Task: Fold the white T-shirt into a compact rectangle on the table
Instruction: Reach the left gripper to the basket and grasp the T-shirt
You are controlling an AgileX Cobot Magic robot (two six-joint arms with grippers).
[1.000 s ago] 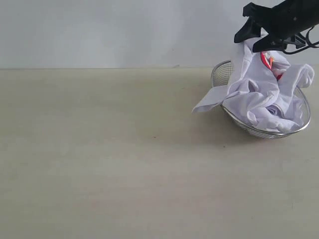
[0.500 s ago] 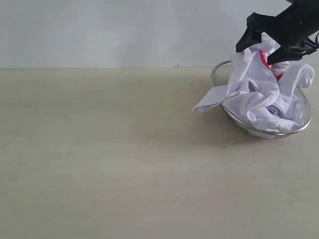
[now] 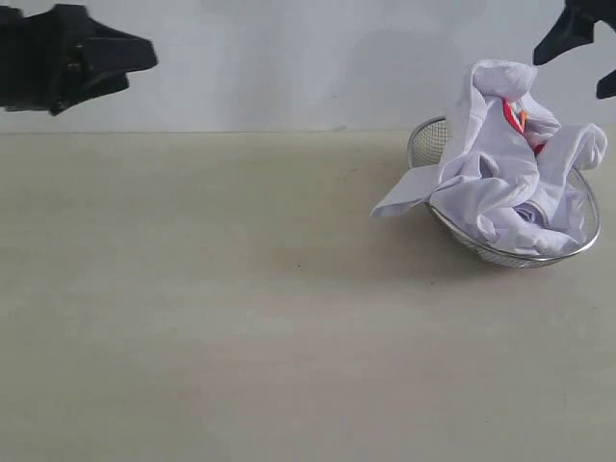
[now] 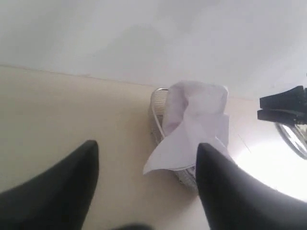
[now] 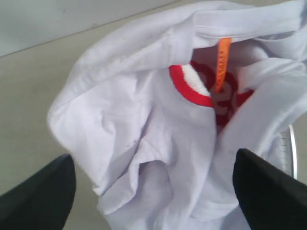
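Note:
The white T-shirt [image 3: 500, 183] lies crumpled in a heap inside the silver wire-mesh basket [image 3: 423, 144] at the right of the table [image 3: 241, 318]. One flap hangs over the basket's rim onto the table. My right gripper [image 3: 587, 58] hovers open above the heap's peak, touching nothing. In the right wrist view the right gripper [image 5: 153, 163] spans the shirt [image 5: 139, 110], with the orange neck tag [image 5: 221, 62] and red lettering [image 5: 225, 98] showing. My left gripper [image 3: 140, 67] hangs open at the far upper left, well away; the left gripper [image 4: 147, 145] faces the shirt [image 4: 196, 115].
The basket's rim [image 5: 292, 153] peeks out beside the cloth, and the basket [image 4: 158, 96] shows behind the shirt in the left wrist view. A pale wall rises behind the table's far edge.
My right gripper has lifted up and to the right, off the shirt's peak, which stays standing. My left gripper has come into the exterior view at the upper left.

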